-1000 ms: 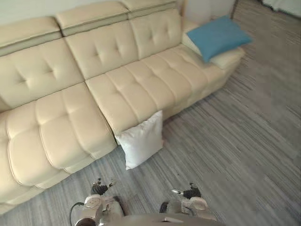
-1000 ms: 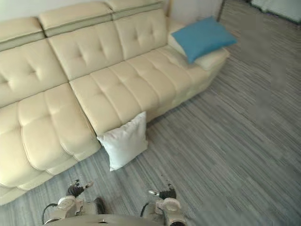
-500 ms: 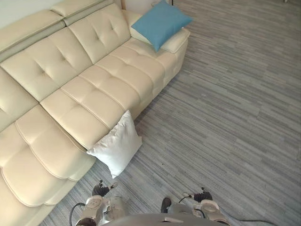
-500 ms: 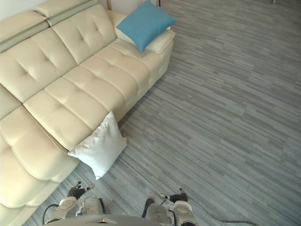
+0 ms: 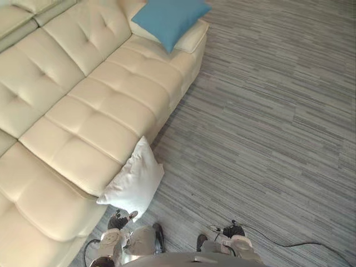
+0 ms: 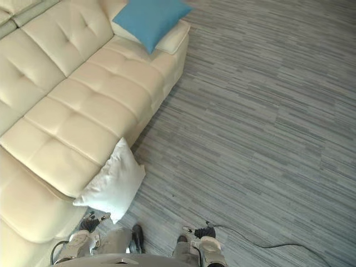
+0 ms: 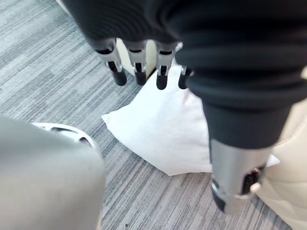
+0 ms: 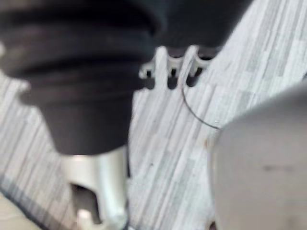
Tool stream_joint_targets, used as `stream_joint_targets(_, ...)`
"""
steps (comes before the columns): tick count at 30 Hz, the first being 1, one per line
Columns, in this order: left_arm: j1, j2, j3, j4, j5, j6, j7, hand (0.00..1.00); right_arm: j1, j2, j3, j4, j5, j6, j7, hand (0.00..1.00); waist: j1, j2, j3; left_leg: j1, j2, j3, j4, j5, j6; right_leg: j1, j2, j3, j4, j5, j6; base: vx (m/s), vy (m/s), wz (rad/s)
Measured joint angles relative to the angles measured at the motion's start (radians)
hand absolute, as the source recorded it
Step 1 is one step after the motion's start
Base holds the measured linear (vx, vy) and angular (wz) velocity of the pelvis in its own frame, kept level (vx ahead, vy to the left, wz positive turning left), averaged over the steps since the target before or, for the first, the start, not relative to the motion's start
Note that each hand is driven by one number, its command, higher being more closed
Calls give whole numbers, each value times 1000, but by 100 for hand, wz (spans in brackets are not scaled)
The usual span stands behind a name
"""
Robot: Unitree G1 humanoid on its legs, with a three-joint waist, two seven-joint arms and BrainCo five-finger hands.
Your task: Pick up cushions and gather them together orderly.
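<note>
A white cushion [image 5: 133,183] stands on the floor, leaning against the front of the cream sofa [image 5: 83,111]. A blue cushion [image 5: 169,18] lies on the sofa's far armrest. My left hand [image 5: 118,221] hangs low just in front of the white cushion [image 7: 163,124], fingers [image 7: 139,67] relaxed and holding nothing. My right hand [image 5: 232,230] hangs low over the bare floor, fingers [image 8: 172,76] relaxed and empty.
Grey striped flooring [image 5: 267,128] stretches to the right of the sofa. The sofa's seat cushions [image 5: 117,105] run from lower left to upper right.
The camera has swung: the sofa and cushions have shifted left in the picture, and the white cushion now sits closer to my left hand. Both hands still hang low.
</note>
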Motion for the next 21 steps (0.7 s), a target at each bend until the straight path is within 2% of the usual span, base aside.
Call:
stream_joint_targets(1,2,5,-5,-1,0,1,-1,0,1,1,-1,-1,2,-5,1,0,-7,-7,0,14,-6,-4,3,-9,6,-25,-11,-3,80,10,19,229,14,24)
stream_joint_targets(2,3,6,-6,-3,0,6,-1,0,4,0,-1,-20,2,-6,2,0,-12,-12,1,39,-9,-20,13,-32,11,-62,-23,-14,207,50,29,194,-8,27)
stream_joint_targets(3,5,4,-6,-4,0,8,-1,0,6,2,-1,-31,2,-7,2,0,-16,-11,3,54,-6,-30,16,-43,15,-84,-29,-25,263,68,23,286,-41,38)
stream_joint_targets(4,16,4,-6,-12,0,10,0,0,9,4,4,-34,1,-9,2,0,-25,-10,5,88,-6,-52,15,-60,13,-108,-43,-56,346,37,-22,301,-77,47)
stream_joint_targets(5,20,5,-4,-13,-1,10,1,0,8,9,10,-34,0,-11,3,0,-27,-21,2,124,-2,-71,3,-66,12,-126,-49,-95,363,-12,-64,254,-73,47)
stream_joint_targets(7,23,1,-1,-17,0,11,2,0,7,12,10,-35,0,-11,3,0,-28,-25,3,173,10,-96,-24,-67,10,-141,-41,-147,318,-58,-110,257,-133,46)
stream_joint_targets(9,22,-12,8,-20,1,11,2,0,8,19,8,-62,1,-13,3,0,-40,-20,3,203,48,-152,-46,-79,-17,-195,26,-135,132,-62,-136,366,-255,63)
stream_joint_targets(10,22,-12,12,-19,1,11,2,0,10,22,7,-68,1,-14,3,0,-42,-22,3,204,53,-169,-47,-85,-27,-202,42,-115,75,-48,-137,305,-266,81)
stream_joint_targets(11,23,-10,26,-20,2,10,2,0,15,28,7,-69,1,-14,3,0,-47,-35,-2,202,54,-217,-47,-102,-65,-196,80,-29,-99,36,-129,258,-246,91)
stream_joint_targets(12,19,-22,35,-14,2,11,3,0,13,30,-1,-67,7,-14,5,0,-49,-25,1,214,64,-266,-48,-116,-89,-182,85,-37,-100,110,-152,263,-235,85)
stream_joint_targets(13,19,-29,44,-13,2,11,3,0,11,21,-6,-67,7,-13,4,0,-44,-6,-4,211,77,-284,-50,-110,-95,-178,89,-54,-97,105,-157,313,-257,72)
stream_joint_targets(14,18,-61,47,-16,2,7,3,0,11,11,-27,-66,5,-12,5,0,-32,20,-12,198,89,-338,-60,-78,-113,-180,89,-87,-88,72,-175,379,-305,67)
stream_joint_targets(16,18,-73,65,-18,2,6,8,0,10,0,-34,-64,8,-12,4,0,-34,47,-21,174,107,-385,-49,-41,-143,-161,76,-152,-82,55,-196,346,-286,93)
stream_joint_targets(18,2,-84,77,-18,1,5,15,0,17,0,-33,-59,12,-8,0,0,-41,40,-16,96,129,-396,105,20,-200,-73,58,-231,-135,45,-211,280,-220,124)
stream_joint_targets(19,-4,-81,82,-21,1,4,15,0,24,2,-32,-60,14,-7,-1,0,-37,32,-10,45,147,-377,198,24,-207,-36,54,-258,-162,43,-215,193,-133,125)
stream_joint_targets(20,-11,-84,81,-31,0,2,14,0,27,4,-31,-58,22,-6,-1,0,-29,32,-10,-26,174,-313,322,16,-196,7,47,-302,-186,39,-220,101,-57,98)
stream_joint_targets(21,-11,-85,81,-40,0,2,15,0,27,5,-31,-58,22,-7,-1,0,-28,30,-9,-56,186,-275,357,15,-189,23,41,-323,-188,37,-219,82,8,124)
